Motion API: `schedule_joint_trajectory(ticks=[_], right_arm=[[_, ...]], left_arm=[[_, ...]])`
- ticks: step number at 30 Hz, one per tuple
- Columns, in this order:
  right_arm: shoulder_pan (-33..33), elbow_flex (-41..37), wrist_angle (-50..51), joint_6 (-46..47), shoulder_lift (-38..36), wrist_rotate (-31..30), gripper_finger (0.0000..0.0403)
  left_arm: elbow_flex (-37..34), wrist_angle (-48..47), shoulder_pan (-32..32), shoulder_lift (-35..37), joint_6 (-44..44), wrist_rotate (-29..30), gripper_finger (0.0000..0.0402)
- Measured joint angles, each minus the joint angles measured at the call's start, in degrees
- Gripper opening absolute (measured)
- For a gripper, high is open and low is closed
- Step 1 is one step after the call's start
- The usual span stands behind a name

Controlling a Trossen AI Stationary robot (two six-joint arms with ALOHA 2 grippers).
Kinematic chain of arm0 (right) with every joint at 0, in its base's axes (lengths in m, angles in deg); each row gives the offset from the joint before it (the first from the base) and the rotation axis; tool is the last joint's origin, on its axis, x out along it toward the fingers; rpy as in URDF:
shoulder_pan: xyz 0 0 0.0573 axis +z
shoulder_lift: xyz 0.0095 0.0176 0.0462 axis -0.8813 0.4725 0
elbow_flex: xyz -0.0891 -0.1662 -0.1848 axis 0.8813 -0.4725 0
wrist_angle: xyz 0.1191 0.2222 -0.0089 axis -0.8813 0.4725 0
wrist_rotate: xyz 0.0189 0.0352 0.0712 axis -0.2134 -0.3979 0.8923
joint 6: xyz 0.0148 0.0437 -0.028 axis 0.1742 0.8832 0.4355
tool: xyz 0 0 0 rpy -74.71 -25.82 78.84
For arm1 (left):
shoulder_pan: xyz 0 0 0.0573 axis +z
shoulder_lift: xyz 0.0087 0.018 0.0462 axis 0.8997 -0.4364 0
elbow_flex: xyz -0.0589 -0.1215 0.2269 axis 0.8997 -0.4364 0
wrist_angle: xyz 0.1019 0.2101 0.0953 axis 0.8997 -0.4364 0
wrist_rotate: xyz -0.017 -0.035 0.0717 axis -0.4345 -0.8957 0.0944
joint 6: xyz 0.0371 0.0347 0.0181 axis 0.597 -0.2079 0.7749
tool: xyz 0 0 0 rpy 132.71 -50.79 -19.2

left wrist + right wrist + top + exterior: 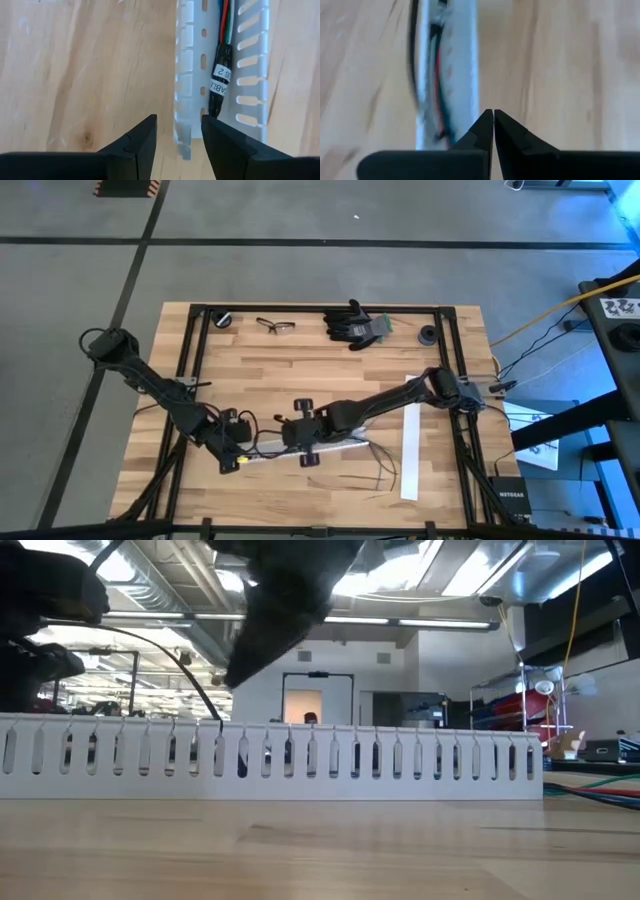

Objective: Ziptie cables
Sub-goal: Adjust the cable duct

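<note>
Left gripper was at the left end of the white slotted duct, jaws parted, straddling one duct side wall; whether it pinched that wall could not be told. The cables lay inside the duct channel, red, green and dark strands joined in a black sleeve, loose ends trailing out on the table to the right. Right gripper hung over the duct's middle, clenched tight, empty.

Step, as judged: seating cables in the duct; no ziptie was visible. Next move needs them bunched and held.

White sleeve label read partly "ABL" and "S 2".
</note>
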Motion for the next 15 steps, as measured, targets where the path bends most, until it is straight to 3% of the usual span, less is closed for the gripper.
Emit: schedule_joint_trajectory(ticks=[4, 8, 15], right_arm=[[1.1, 0.8, 3.5, 2.5, -0.1, 4.4, 0.0001], [2.2, 0.8, 0.1, 3.4, 0.6, 7.0, 0.0001], [2.2, -2.0, -6.6, 4.1, 0.8, 5.2, 0.0000]], left_arm=[[0.0, -0.1, 0.0, 0.0, 0.0, 0.0, 0.0140], [0.0, 0.0, 0.0, 0.0, 0.3, 1.0, 0.0140], [0.0, 0.1, 0.0, 0.0, 0.5, 1.2, 0.0140]])
